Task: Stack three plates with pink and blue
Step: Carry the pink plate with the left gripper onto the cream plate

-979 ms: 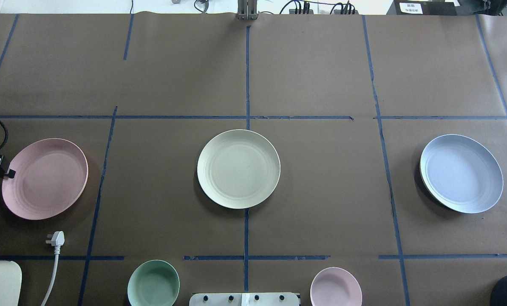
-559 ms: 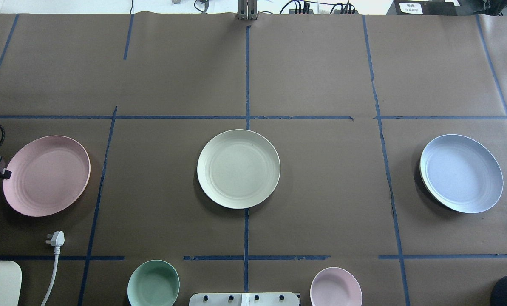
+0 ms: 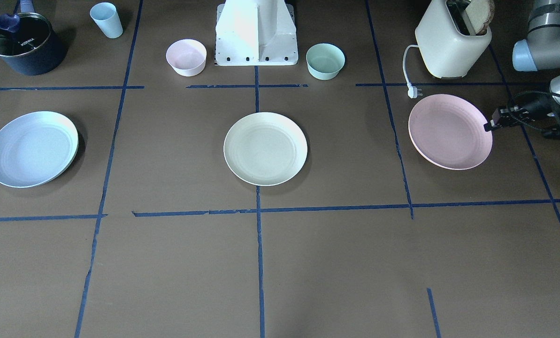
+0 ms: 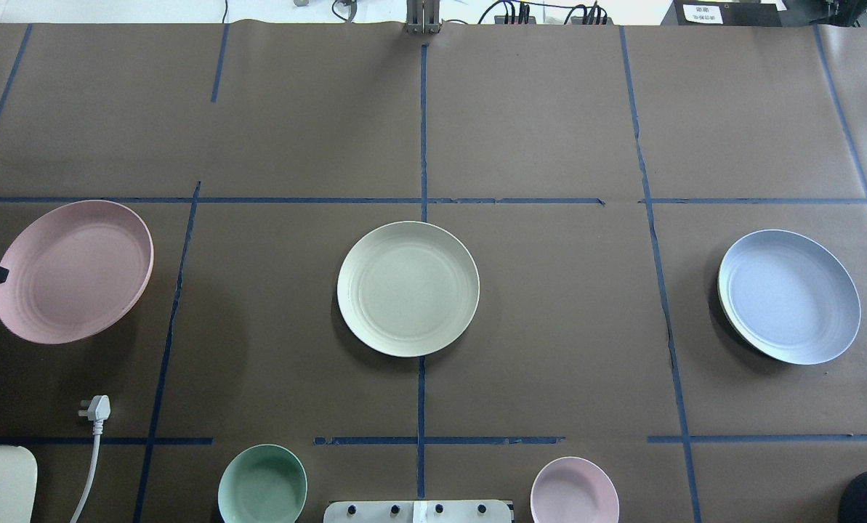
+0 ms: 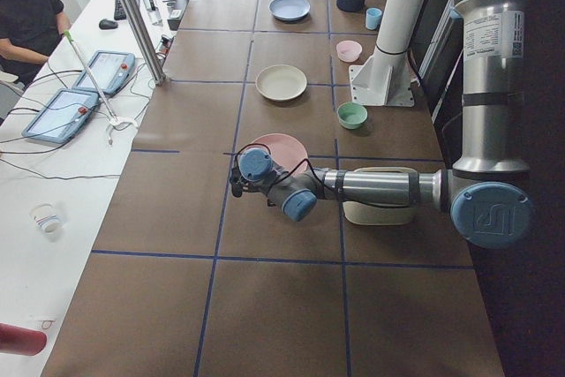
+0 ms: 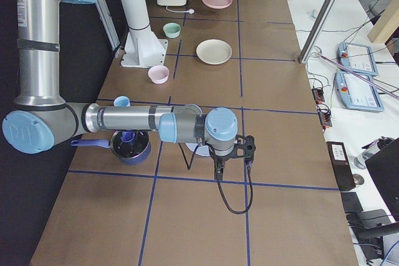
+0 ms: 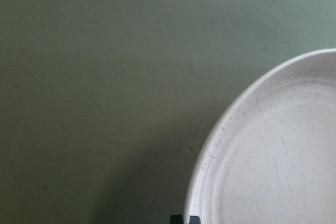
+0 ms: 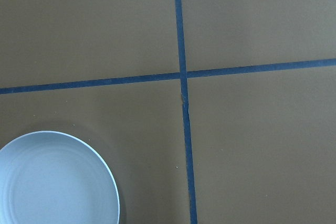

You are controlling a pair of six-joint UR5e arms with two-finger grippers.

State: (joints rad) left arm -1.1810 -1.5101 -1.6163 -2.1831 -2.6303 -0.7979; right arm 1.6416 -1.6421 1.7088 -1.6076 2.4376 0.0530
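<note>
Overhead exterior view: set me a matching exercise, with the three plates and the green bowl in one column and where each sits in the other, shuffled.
Things:
1. pink plate
2. cream plate
3. blue plate
4. mint-green bowl

Places:
A. lying across the centre tape line
B. next to the robot's base
C. rim gripped by the left tool
D. far out on the robot's right side

Pairs: 1-C; 2-A; 3-D; 4-B
</note>
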